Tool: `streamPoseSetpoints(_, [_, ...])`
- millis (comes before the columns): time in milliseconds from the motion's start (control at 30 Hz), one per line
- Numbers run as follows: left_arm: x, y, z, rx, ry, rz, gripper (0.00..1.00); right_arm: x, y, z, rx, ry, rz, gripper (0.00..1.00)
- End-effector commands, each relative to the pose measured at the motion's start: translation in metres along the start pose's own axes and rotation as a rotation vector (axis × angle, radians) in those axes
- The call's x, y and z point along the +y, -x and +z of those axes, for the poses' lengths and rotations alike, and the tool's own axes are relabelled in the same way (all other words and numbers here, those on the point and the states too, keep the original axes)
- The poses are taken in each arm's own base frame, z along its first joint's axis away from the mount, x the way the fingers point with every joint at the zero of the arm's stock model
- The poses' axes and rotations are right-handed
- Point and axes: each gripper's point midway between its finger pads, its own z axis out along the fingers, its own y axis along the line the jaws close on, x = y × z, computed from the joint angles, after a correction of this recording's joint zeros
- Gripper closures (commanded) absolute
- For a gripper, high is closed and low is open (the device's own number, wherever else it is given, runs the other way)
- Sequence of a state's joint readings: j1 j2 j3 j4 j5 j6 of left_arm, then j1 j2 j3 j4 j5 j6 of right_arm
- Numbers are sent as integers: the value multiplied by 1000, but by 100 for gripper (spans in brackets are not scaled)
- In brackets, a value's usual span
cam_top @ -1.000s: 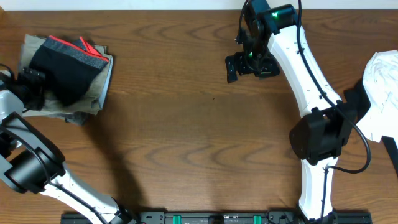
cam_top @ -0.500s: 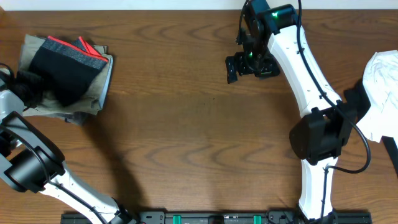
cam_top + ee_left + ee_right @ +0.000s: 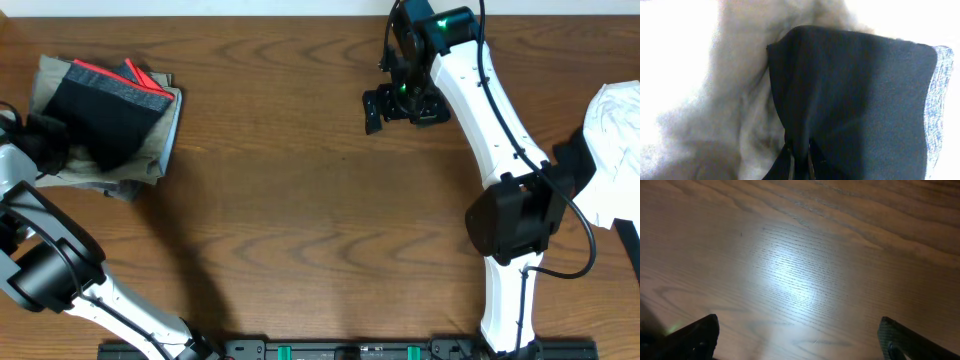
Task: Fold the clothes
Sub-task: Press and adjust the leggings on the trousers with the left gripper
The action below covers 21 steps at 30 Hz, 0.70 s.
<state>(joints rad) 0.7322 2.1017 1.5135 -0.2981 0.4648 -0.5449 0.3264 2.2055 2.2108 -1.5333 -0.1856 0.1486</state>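
- The black leggings [image 3: 102,115] are lying folded into a compact bundle at the far left of the wooden table [image 3: 300,220], near its back edge.
- Their grey waistband with red trim [image 3: 128,84] is facing the rear right side of the bundle; in the left wrist view the grey band is showing along the right edge of the black fabric [image 3: 855,95].
- The bundle is resting on top of the khaki-beige trousers [image 3: 160,150], which are sticking out beneath it on several sides; the left wrist view is showing the same pale cloth [image 3: 735,105] crumpled just beside the black fabric.
- The left gripper [image 3: 55,138] is reaching in at the bundle's left side, and its fingers [image 3: 790,165] are pressing together on a gathered fold of the black leggings.
- The right gripper [image 3: 395,105] is hovering well apart from the clothes, over bare wood towards the back of the table, right of centre.
- Its fingers [image 3: 690,335] are standing spread wide, gripping nothing, with only tabletop between them.
- A white garment [image 3: 615,125] is lying crumpled at the table's right edge.
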Motion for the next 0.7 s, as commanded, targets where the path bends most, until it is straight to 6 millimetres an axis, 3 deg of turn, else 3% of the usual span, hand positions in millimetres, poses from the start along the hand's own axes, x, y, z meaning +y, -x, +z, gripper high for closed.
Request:
streamPoseSetpoints(0, [-9, 7, -23, -34, 10, 45, 94, 1, 2, -14, -36, 3, -11, 1])
streamPoseSetpoints(267, [2, 18, -63, -129, 166, 40, 94, 1, 2, -14, -37, 3, -11, 1])
streamPoseSetpoints(400, [16, 16, -68, -132, 246, 27, 92, 1, 2, -14, -38, 3, -11, 1])
streamPoseSetpoints(567, [26, 10, -68, -113, 290, 22, 55, 0, 2, -14, -35, 3, -11, 1])
streamPoseSetpoints(633, [26, 10, -68, -111, 291, 21, 28, 1, 2, -14, -35, 3, -11, 1])
streamPoseSetpoints(667, [27, 9, -68, -109, 292, 20, 23, 1, 2, -14, -35, 3, -11, 1])
